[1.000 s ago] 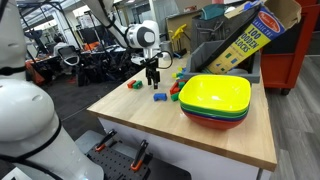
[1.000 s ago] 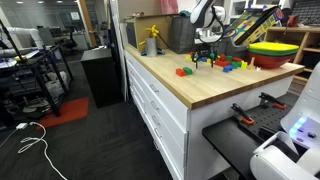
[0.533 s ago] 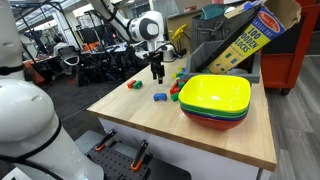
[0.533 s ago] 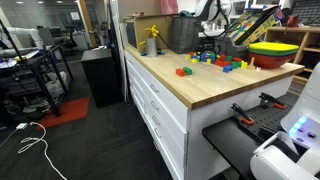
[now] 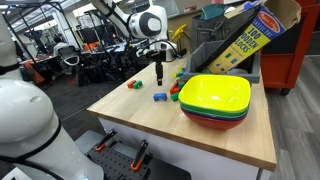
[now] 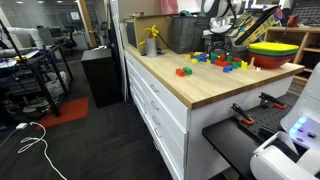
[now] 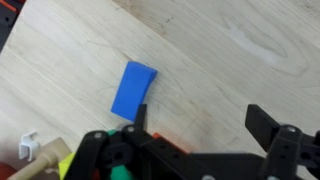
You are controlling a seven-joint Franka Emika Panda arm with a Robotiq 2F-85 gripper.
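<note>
My gripper (image 5: 158,76) hangs open above the wooden tabletop (image 5: 140,120), with nothing between its fingers. In the wrist view the gripper (image 7: 203,126) frames bare wood, and a flat blue block (image 7: 133,90) lies just outside its left finger (image 7: 143,118). The same blue block (image 5: 160,97) sits on the table a little in front of the gripper. A red and green block pair (image 5: 133,85) lies to one side. In an exterior view the gripper (image 6: 219,52) hovers over the scattered coloured blocks (image 6: 226,64).
A stack of bowls, yellow on top (image 5: 215,97), stands beside the blocks, also seen as bowls (image 6: 275,52). A tilted cardboard blocks box (image 5: 245,40) leans behind it. A yellow object (image 6: 152,40) stands at the table's far end. A red block (image 6: 184,72) lies apart.
The arm has risen and drifted sideways toward the block pile and the bowls. The gripper has stayed open and empty.
</note>
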